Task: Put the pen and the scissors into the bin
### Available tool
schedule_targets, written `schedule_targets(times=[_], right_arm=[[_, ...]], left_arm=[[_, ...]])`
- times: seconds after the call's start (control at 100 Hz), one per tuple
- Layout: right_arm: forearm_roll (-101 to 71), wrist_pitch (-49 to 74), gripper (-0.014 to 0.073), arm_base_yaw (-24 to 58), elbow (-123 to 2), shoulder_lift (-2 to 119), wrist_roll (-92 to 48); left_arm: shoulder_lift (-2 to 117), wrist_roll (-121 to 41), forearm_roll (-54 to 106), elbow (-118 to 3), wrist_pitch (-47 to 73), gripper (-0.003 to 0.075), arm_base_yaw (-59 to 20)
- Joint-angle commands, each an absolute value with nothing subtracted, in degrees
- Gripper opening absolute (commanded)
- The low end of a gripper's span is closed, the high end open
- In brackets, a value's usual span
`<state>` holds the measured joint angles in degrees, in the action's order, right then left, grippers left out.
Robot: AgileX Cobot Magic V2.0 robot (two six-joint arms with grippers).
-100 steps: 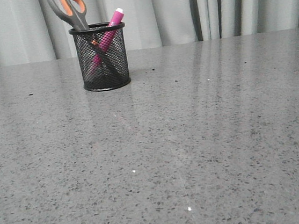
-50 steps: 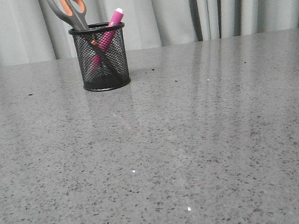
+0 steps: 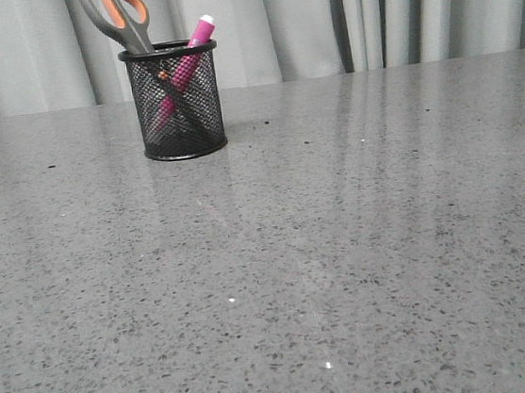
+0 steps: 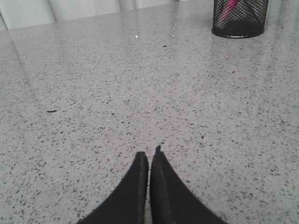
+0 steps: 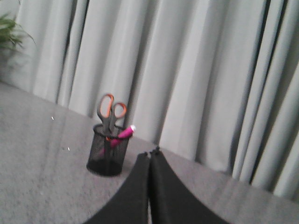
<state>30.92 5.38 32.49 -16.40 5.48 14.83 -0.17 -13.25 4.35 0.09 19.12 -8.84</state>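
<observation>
The black mesh bin (image 3: 174, 100) stands left of centre toward the back of the table. The scissors (image 3: 120, 15) stand in it, grey and orange handles up. The magenta pen (image 3: 190, 45) leans in it, white tip up. The bin also shows in the left wrist view (image 4: 239, 18) and in the right wrist view (image 5: 108, 151), where the scissors (image 5: 110, 110) and the pen (image 5: 124, 133) stick out of it. My left gripper (image 4: 149, 154) is shut and empty, far from the bin. My right gripper (image 5: 150, 153) is shut and empty, off the bin. Neither gripper shows in the front view.
The grey speckled table (image 3: 344, 244) runs to a grey curtain (image 3: 365, 9) at the back. A green plant (image 5: 9, 30) shows beside the curtain in the right wrist view.
The front view has shifted very slightly, so the bin sits a few pixels further left. Nothing else has moved.
</observation>
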Motion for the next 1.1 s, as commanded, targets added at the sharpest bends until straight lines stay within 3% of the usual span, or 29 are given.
schedule_targets(times=[0.0,0.1,0.26,0.49,0.81,1.09], right_arm=[[29.18,9.22,-0.0069,30.63,-16.46,6.11,14.74],[22.62,11.52,-0.0069,27.86,-14.03,6.11,13.8],[7.78,3.59,-0.0069,21.27,-7.04,6.11,1.56],[6.77,-4.2,-0.0069,17.64,1.48,4.27,0.82],[6.41,17.25,-0.0069,15.52,1.38,-1.67,0.82],[6.41,16.87,-0.0069,15.42,1.38,-1.67,0.82]], left_arm=[[-2.07,-12.69,4.28,2.57,16.41,-0.0019,-8.83],[-2.07,-12.69,4.28,2.57,16.41,-0.0019,-8.83],[-2.07,-12.69,4.28,2.57,16.41,-0.0019,-8.83],[-2.07,-12.69,4.28,2.57,16.41,-0.0019,-8.83],[-2.07,-12.69,4.28,2.57,16.41,-0.0019,-8.83],[-2.07,-12.69,4.28,2.57,16.41,-0.0019,-8.83]])
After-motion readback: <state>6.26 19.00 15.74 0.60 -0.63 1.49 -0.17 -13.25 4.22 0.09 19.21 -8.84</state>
